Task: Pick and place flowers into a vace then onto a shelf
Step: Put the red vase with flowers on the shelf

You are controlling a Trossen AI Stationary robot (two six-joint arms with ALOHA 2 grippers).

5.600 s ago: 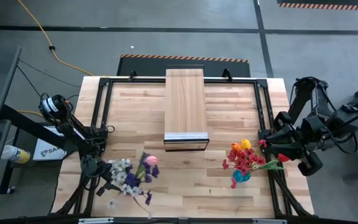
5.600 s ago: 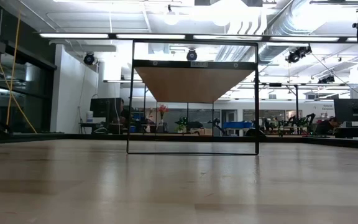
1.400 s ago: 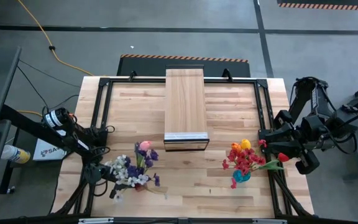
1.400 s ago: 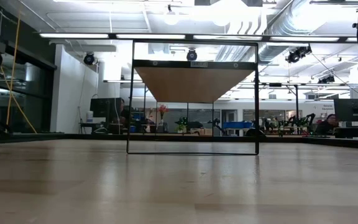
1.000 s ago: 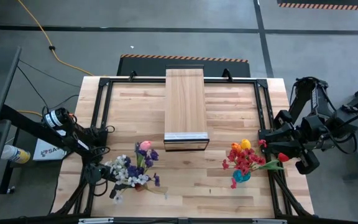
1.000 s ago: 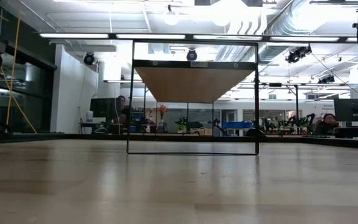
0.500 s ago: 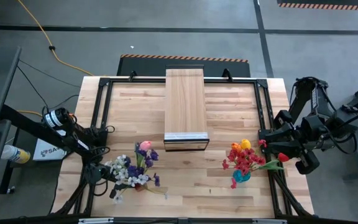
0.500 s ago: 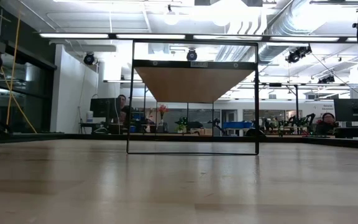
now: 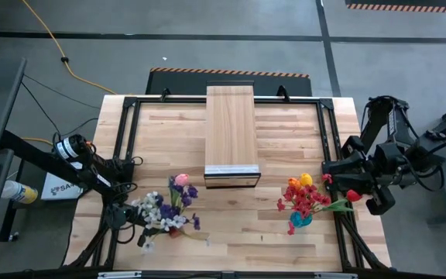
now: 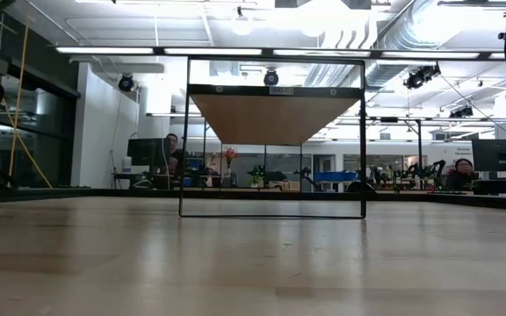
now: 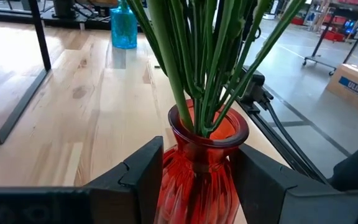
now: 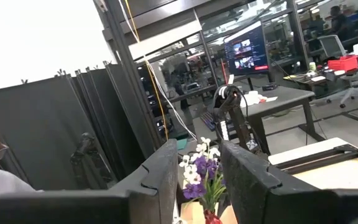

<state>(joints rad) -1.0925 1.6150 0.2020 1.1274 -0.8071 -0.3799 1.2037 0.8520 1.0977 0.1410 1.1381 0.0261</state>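
Observation:
A red ribbed glass vase (image 11: 199, 186) holds a bunch of flowers, their green stems (image 11: 197, 68) rising from its mouth. From above, white, purple and pink blossoms (image 9: 166, 208) cover it near the table's front left. My left gripper (image 11: 199, 152) is shut on this vase. A blue vase (image 9: 300, 219) with red, orange and yellow flowers (image 9: 304, 195) stands at the front right. My right gripper (image 12: 199, 152) hovers open above the table's right edge (image 9: 345, 177), holding nothing. The shelf (image 9: 231, 132) lies at the middle back. My left gripper pinches the red vase between its two fingers (image 11: 143, 177), one on each side of the ribbed body just below the neck (image 11: 174, 163). The fingers come nearly level from the table's left side. The vase stands upright in the hold; its base is below the picture's edge.
A black metal frame (image 9: 127, 139) borders the tabletop on its left, right and far sides. The shelf has a light metallic strip (image 9: 231, 172) at its near end and, seen from table height, stands on a black frame (image 10: 271, 215). Bare planks lie between the two bunches.

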